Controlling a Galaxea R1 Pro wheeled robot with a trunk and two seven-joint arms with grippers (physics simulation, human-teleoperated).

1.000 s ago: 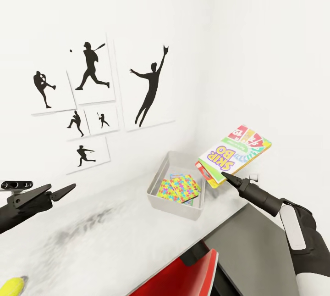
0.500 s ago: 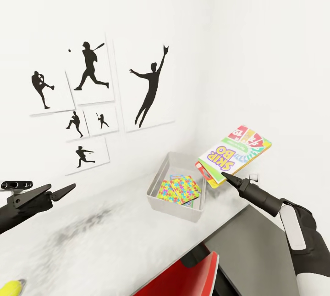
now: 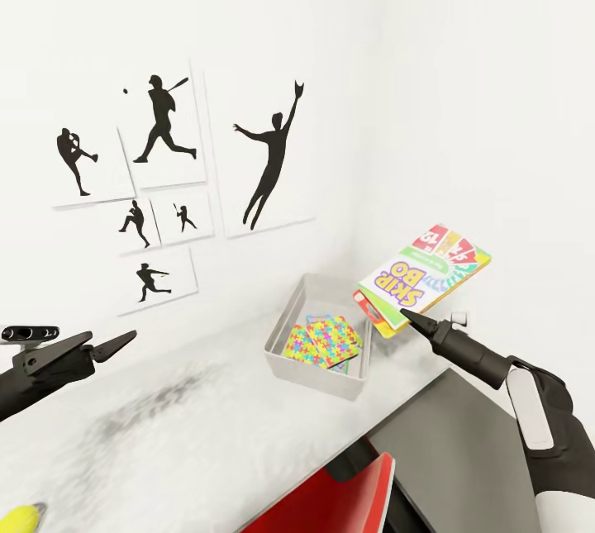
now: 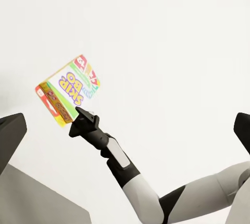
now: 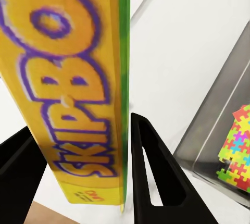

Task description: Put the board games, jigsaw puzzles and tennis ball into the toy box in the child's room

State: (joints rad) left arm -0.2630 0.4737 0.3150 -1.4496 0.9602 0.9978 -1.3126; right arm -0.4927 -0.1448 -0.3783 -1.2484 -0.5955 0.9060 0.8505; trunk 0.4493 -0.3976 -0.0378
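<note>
My right gripper (image 3: 405, 316) is shut on the lower edge of the green-yellow-red "SKIP-BO" board game (image 3: 423, 275), holding it tilted in the air just right of the toy box (image 3: 318, 376). In the right wrist view the board game (image 5: 78, 78) sits between the fingers (image 5: 148, 166). The light grey toy box stands on the table (image 3: 207, 425) by the wall corner, with the two bright jigsaw puzzles (image 3: 324, 340) lying inside. At the table's near left edge lies the tennis ball (image 3: 18, 518). My left gripper (image 3: 116, 343) hovers open and empty over the table's left part.
Baseball silhouette posters (image 3: 165, 178) hang on the wall behind the table. The lower dark grey wing (image 3: 463, 450) lies under my right arm. A red chair (image 3: 347, 492) stands at the table's front edge.
The whole picture has drifted a little, with the tennis ball sliding toward the bottom left corner. Both grippers and the held board game have kept almost the same place.
</note>
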